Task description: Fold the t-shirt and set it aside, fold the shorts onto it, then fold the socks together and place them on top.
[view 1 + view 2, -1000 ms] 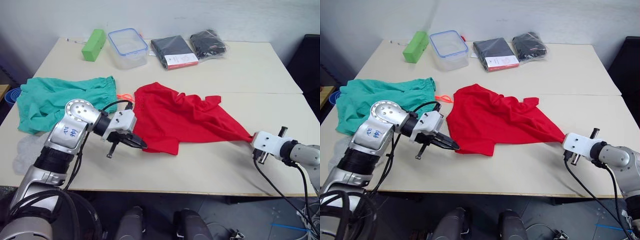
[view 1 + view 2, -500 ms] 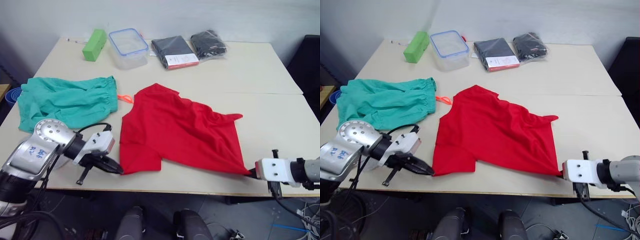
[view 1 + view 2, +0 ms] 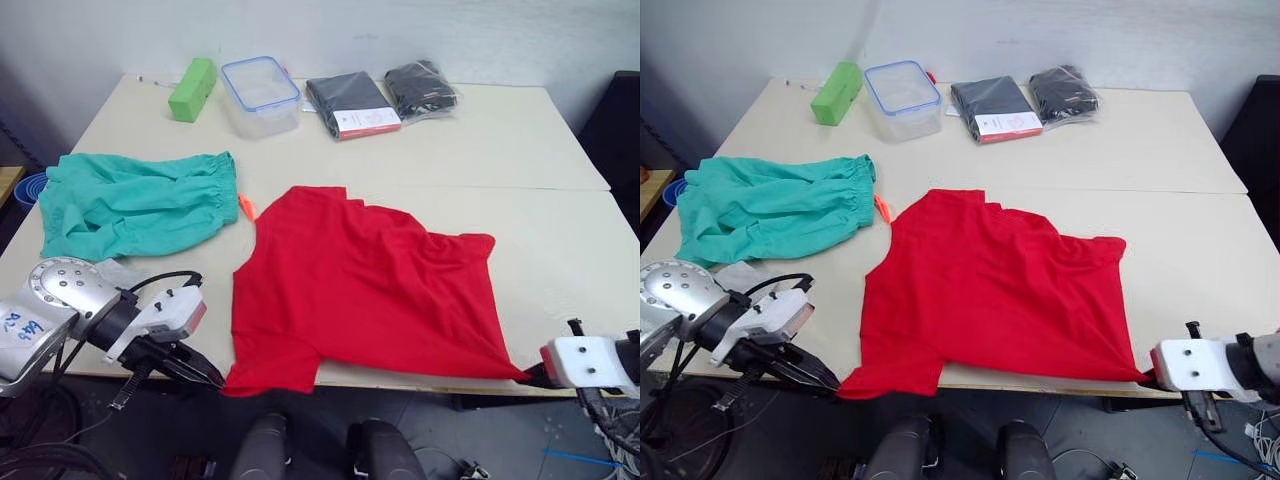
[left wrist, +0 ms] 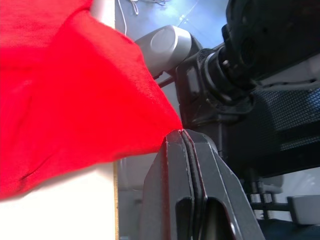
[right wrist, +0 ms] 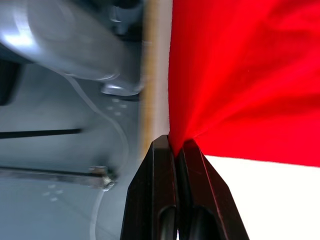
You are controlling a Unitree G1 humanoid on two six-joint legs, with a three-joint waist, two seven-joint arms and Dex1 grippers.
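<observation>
The red t-shirt (image 3: 370, 300) lies spread nearly flat on the near half of the table, collar toward the left. My left gripper (image 3: 213, 379) is shut on its near-left corner, just past the table's front edge; the left wrist view shows the red cloth (image 4: 75, 95) pinched at the fingertips. My right gripper (image 3: 531, 373) is shut on the near-right corner (image 5: 240, 75), just inside the front edge. The teal shorts (image 3: 135, 205) lie crumpled at the left, orange drawstring (image 3: 243, 207) showing. A light grey sock (image 3: 740, 276) lies partly hidden behind my left arm.
Along the far edge stand a green block (image 3: 192, 88), a clear container with a blue rim (image 3: 260, 95) and two black packaged clothes (image 3: 352, 104) (image 3: 420, 88). The table (image 3: 540, 150) has bare surface at the right and behind the shirt.
Both grippers drew back toward the table's front edge and spread apart, dragging the t-shirt nearer and flatter. Its left held corner now sits past the edge.
</observation>
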